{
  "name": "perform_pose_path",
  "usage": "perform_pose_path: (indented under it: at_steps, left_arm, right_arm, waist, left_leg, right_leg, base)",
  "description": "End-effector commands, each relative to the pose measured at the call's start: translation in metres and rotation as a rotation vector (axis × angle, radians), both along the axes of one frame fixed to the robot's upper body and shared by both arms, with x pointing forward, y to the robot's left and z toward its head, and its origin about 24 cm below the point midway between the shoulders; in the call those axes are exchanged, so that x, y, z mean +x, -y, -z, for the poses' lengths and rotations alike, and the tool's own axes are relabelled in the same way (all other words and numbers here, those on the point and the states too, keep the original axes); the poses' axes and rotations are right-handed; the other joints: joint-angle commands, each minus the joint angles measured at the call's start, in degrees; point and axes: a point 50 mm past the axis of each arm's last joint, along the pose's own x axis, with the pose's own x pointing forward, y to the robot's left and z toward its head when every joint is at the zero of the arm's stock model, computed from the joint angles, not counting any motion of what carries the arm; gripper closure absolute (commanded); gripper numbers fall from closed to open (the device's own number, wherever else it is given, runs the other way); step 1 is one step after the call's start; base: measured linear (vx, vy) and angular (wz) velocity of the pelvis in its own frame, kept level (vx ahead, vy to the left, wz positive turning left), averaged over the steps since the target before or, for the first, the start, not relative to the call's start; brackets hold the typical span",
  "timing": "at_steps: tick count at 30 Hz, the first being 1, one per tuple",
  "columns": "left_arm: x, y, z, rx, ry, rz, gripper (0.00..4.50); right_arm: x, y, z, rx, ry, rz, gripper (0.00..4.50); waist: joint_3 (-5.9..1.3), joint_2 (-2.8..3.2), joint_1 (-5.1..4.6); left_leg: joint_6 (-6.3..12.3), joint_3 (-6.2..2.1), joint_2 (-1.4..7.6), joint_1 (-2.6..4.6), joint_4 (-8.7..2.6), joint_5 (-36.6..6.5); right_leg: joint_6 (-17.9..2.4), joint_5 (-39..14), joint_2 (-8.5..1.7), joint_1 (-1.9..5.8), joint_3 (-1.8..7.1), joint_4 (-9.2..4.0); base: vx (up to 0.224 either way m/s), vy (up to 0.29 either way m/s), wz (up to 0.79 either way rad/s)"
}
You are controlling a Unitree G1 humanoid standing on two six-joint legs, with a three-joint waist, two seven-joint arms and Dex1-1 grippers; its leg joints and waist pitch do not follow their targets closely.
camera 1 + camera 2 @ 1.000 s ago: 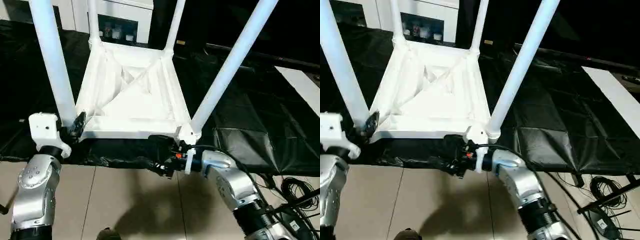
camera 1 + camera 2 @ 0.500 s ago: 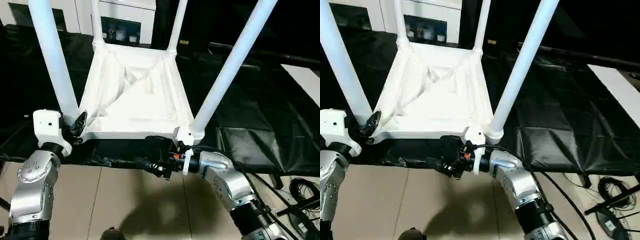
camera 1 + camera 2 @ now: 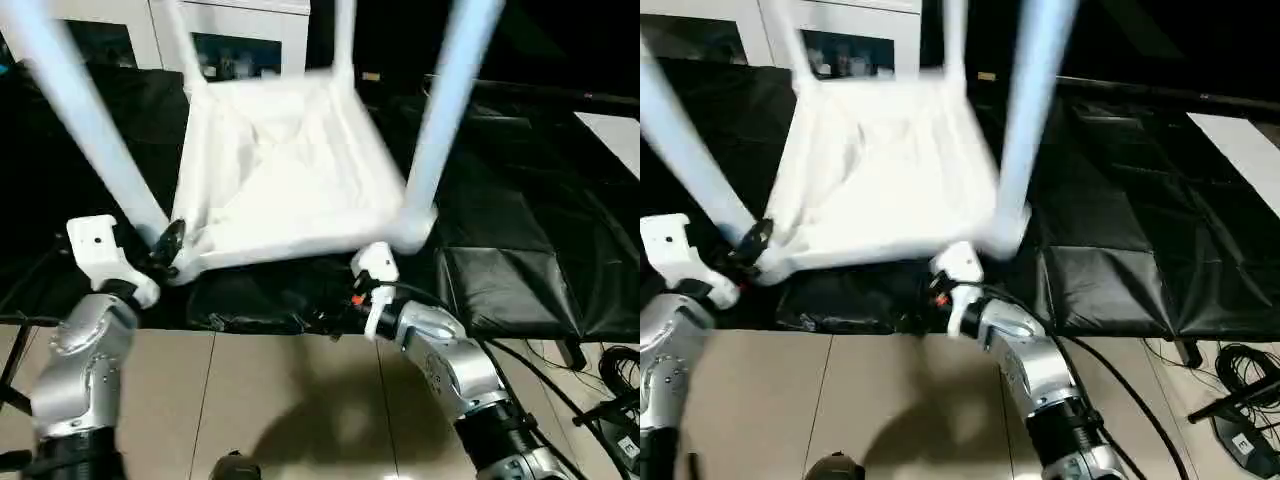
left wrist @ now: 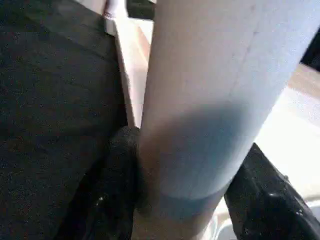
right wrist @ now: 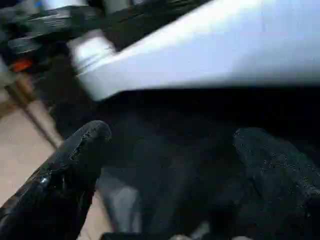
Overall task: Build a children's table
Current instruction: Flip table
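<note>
Children's table (image 3: 290, 180) upturned, no readable writing, left jaws clamped on leg (image 4: 210, 100), right jaws apart

white children's table (image 3: 285, 180), black work table sheet (image 3: 520, 240), beige floor (image 3: 270, 400).

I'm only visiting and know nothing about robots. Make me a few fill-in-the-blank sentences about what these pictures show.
1. The small white plastic children's table lies upside down, its four tubular legs pointing ____.
2. The left end effector has its two black fingers closed around one table ____.
3. The right end effector has its fingers spread ____ and holds nothing.
4. The large work table is covered with a ____ sheet.

Missing words: up; leg; open; black
</note>
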Motion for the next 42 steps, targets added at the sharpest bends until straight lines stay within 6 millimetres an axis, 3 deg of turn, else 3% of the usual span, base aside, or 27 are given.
perform_pose_path:
  at_steps: [1, 3, 6, 8, 12, 14, 20, 23, 25, 26, 28, 34, 42]
  left_arm:
    - [0.006, 0.028, -0.024, -0.088, 0.114, 0.141, 2.38]
    - [0.005, 0.03, -0.024, -0.088, 0.11, 0.151, 2.38]
    - [0.006, 0.04, -0.026, -0.096, 0.108, 0.166, 2.38]
    - [0.006, 0.041, -0.026, -0.098, 0.107, 0.167, 2.38]
    - [0.005, 0.042, -0.027, -0.101, 0.095, 0.172, 2.38]
    - [0.005, 0.043, -0.028, -0.099, 0.088, 0.174, 2.38]
    - [0.002, 0.046, -0.028, -0.087, 0.08, 0.199, 2.38]
    - [-0.001, 0.049, -0.026, -0.066, 0.077, 0.224, 2.38]
    - [-0.002, 0.051, -0.025, -0.043, 0.073, 0.236, 2.38]
    - [-0.002, 0.052, -0.025, -0.035, 0.071, 0.239, 2.38]
    - [-0.002, 0.053, -0.024, -0.019, 0.067, 0.232, 2.38]
    - [-0.001, 0.047, -0.024, -0.007, 0.066, 0.188, 2.38]
    - [-0.001, 0.041, -0.025, -0.018, 0.089, 0.206, 2.38]
  right_arm:
    - [0.005, 0.004, -0.002, 0.046, -0.022, 0.062, 0.0]
    - [0.006, 0.004, -0.003, 0.061, -0.028, 0.076, 0.0]
    - [0.023, 0.006, -0.007, 0.255, -0.108, 0.232, 0.0]
    - [0.029, 0.006, -0.01, 0.32, -0.127, 0.273, 0.0]
    - [0.038, 0.005, -0.016, 0.433, -0.147, 0.323, 0.0]
    - [0.044, 0.004, -0.022, 0.502, -0.156, 0.332, 0.0]
    - [0.063, 0.003, -0.026, 0.555, -0.241, 0.445, 0.0]
    - [0.07, 0.002, -0.029, 0.636, -0.3, 0.444, 0.0]
    - [0.073, 0.0, -0.032, 0.67, -0.324, 0.429, 0.0]
    - [0.075, -0.001, -0.033, 0.676, -0.329, 0.423, 0.0]
    - [0.076, -0.004, -0.035, 0.67, -0.323, 0.397, 0.0]
    - [0.076, -0.01, -0.042, 0.697, -0.286, 0.309, 0.0]
    - [0.067, -0.009, -0.037, 0.763, -0.291, 0.222, 0.0]
  waist:
    - [-4.37, 1.77, -0.03]
    - [-4.35, 1.71, 0.08]
    - [-4.36, 1.91, -0.32]
    - [-4.37, 2.25, -0.31]
    - [-4.52, 2.2, -0.08]
    - [-4.58, 2.13, -0.12]
    - [-4.61, 2.12, -1.51]
    - [-5.01, 1.81, -2.02]
    - [-5.5, 1.55, -2.0]
    - [-5.57, 1.7, -1.96]
    - [-5.38, 1.57, -1.93]
    - [-5.38, 1.71, -1.5]
    - [-4.97, 1.97, -1.14]
  left_leg:
    - [-2.24, -0.02, 1.28, 0.98, -3.89, -6.33]
    - [-2.06, 0.03, 1.21, 0.97, -3.87, -6.17]
    - [-2.29, -0.04, 1.38, 1.05, -4.22, -8.55]
    - [-2.29, -0.1, 1.47, 1.09, -4.13, -7.89]
    - [-1.97, 0.08, 1.2, 0.94, -3.79, -4.98]
    - [-1.74, 0.18, 1.17, 0.92, -3.84, -5.67]
    - [-2.31, 0.06, 1.09, 0.52, -3.94, -4.65]
    - [-0.6, 0.18, 0.75, 0.18, -3.34, -0.46]
    - [1.27, 0.34, 0.58, 0.19, -2.72, 3.38]
    - [2.42, 0.45, 0.53, 0.17, -2.46, 5.24]
    - [3.74, 0.66, 0.71, 0.2, -2.39, 4.45]
    - [4.62, 0.73, 1.02, 0.16, -2.31, 4.14]
    - [2.0, 0.67, 1.4, 0.45, -3.09, -1.9]
  right_leg:
    - [-11.34, 12.37, -4.15, 1.81, 2.54, -3.38]
    - [-10.61, 13.06, -4.13, 1.86, 2.53, -3.37]
    - [-10.93, 10.12, -4.46, 1.75, 2.59, -3.43]
    - [-10.69, 10.74, -4.34, 1.71, 2.55, -3.34]
    - [-9.85, 13.87, -4.12, 1.84, 2.45, -3.19]
    - [-9.9, 13.38, -4.16, 1.84, 2.45, -3.14]
    - [-10.64, 11.78, -4.26, 2.13, 2.31, -3.04]
    - [-11.1, 17.03, -4.1, 2.53, 2.34, -2.53]
    - [-11.72, 22.3, -3.76, 2.4, 2.27, -1.98]
    - [-12.29, 25.0, -3.51, 2.11, 2.14, -1.69]
    - [-13.14, 23.74, -3.7, 1.89, 2.19, -1.86]
    - [-13.53, 21.93, -3.81, 1.64, 2.11, -1.8]
    - [-12.91, 13.11, -4.2, 1.26, 2.15, -2.62]
  base:
    - [0.0, 0.0, 0.0]
    - [0.0, 0.0, 0.0]
    - [0.0, 0.0, 0.0]
    - [0.0, 0.0, 0.0]
    - [0.0, 0.0, 0.0]
    - [0.0, 0.0, 0.0]
    - [0.0, 0.0, 0.0]
    - [0.0, 0.0, 0.0]
    - [0.0, 0.0, 0.0]
    - [0.0, 0.0, 0.0]
    - [0.0, 0.0, 0.0]
    - [0.0, 0.0, 0.0]
    - [0.0, 0.0, 0.0]
